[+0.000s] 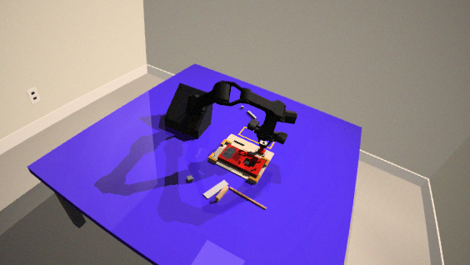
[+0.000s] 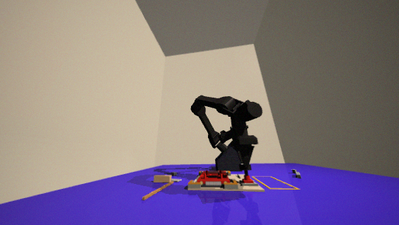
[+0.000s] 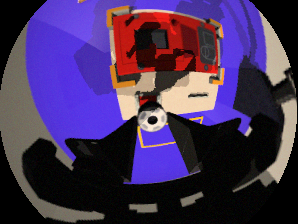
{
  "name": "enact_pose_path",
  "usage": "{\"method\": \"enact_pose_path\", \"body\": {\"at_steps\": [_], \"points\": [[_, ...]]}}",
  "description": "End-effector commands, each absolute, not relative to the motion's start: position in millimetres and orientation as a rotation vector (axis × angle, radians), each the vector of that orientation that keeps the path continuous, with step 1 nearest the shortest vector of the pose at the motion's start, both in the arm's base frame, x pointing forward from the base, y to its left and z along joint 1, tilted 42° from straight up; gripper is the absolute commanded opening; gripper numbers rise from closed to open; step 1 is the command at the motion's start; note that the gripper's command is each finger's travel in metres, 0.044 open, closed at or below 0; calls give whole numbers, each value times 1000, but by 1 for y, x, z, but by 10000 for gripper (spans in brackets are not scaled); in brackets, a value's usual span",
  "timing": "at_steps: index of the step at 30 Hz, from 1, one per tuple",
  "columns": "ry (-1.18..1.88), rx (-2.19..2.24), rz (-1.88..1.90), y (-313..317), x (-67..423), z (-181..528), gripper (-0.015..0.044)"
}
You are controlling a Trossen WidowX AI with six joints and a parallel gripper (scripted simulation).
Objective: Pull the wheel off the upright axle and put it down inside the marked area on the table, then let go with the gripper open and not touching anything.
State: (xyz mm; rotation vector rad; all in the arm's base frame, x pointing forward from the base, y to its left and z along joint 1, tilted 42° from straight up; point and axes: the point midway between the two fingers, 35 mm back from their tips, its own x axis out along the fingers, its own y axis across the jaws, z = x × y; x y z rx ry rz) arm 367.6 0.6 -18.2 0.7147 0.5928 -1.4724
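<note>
Wheel [image 3: 152, 120] sits clamped between the gripper [image 3: 153, 123] fingers, a small pale disc with a dark hub seen end-on in the wrist view, over the pale edge of the board [image 3: 182, 99] and just short of the marked area [image 3: 157, 137]. Whether it is fully clear of the axle cannot be told; in the exterior view a red stub shows under the gripper [image 2: 246, 173] at the board's right end.

Moving from left to right in the top view, a blue table [image 1: 125, 125] carries the black base [image 1: 187, 112] of the arm at its far left part. Nearer the front lie a small grey cube [image 1: 189, 178], then a pale flat block [image 1: 215, 188] with a short wooden block [image 1: 222, 193] touching it, and a thin wooden rod [image 1: 247, 197] running off to the right. Behind these sits the board [image 1: 242, 160], a tan plate with a red deck and dark parts on top. The arm reaches over from the base and bends down so that the gripper [image 1: 262, 143] hangs at the board's far right corner. Just beyond that corner the marked area [image 1: 246, 132] shows as a yellow outline on the table, partly hidden by the arm. Farther back lie two small grey pieces [image 1: 250, 113], well apart from the board.

In the exterior view the marked area [image 2: 276, 182] lies just beside the board's [image 2: 226, 185] right edge.
</note>
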Motion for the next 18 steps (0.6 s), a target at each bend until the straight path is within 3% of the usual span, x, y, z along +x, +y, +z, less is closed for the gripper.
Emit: {"method": "enact_pose_path", "body": {"at_steps": [1,18], "points": [[594,716,-1464,6,367,-14,0],[594,716,-1461,10,367,-10,0]]}}
